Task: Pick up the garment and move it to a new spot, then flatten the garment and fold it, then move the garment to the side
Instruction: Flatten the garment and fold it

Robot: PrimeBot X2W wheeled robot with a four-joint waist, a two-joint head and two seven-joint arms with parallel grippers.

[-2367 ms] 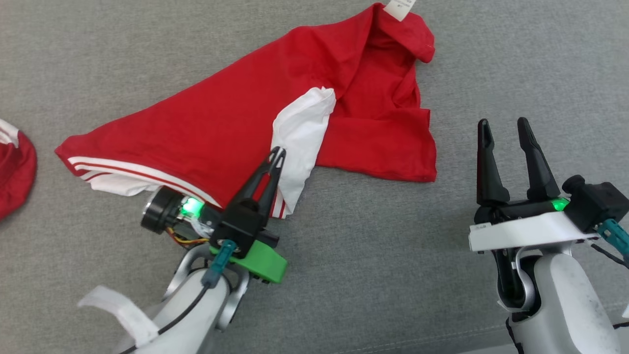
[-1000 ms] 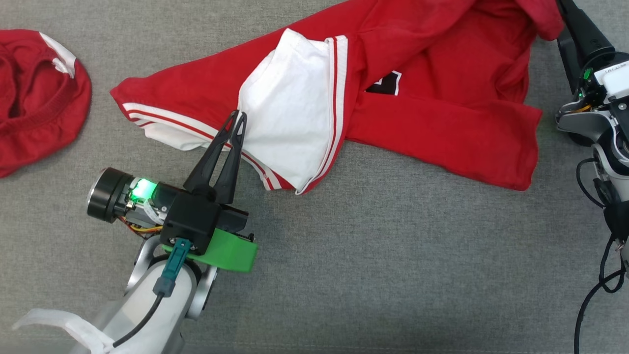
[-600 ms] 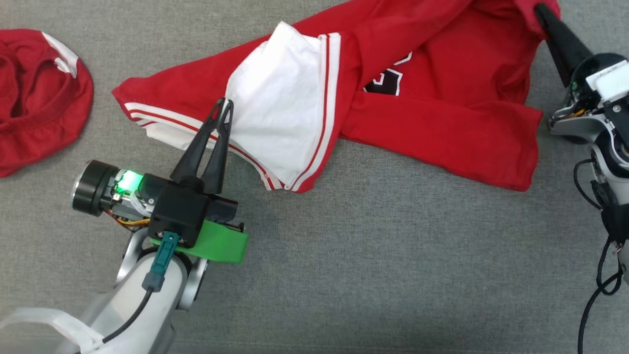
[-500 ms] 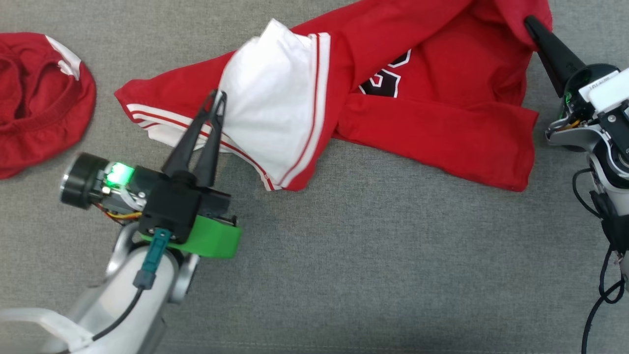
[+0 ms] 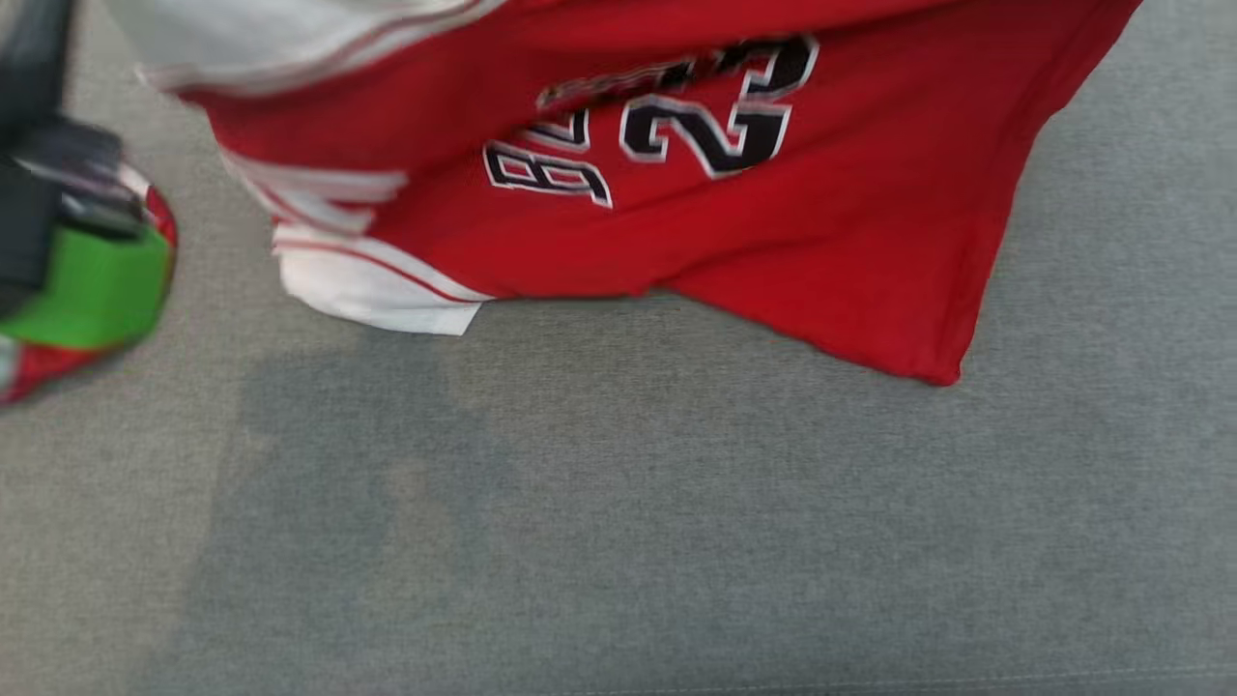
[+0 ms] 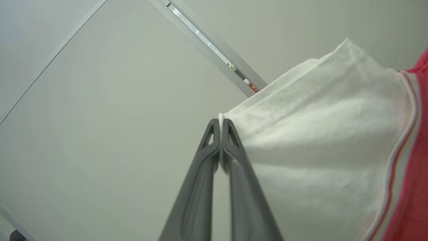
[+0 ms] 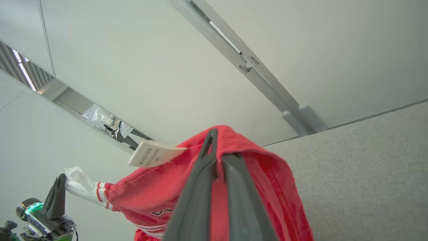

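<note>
Left pincer (image 6: pixel 220 121) clamped on the garment (image 5: pixel 773 242) at its white edge; right pincer (image 7: pixel 219 147) clamped on red fabric beside the tag (image 7: pixel 152 153); garment hangs spread between both over the grey bench (image 5: pixel 618 532).

The right gripper (image 7: pixel 219 150) is closed on a red fold of the garment (image 7: pixel 267 180), beside its white label (image 7: pixel 150 153). The left gripper (image 7: pixel 61 181) pinches the white corner.
</note>
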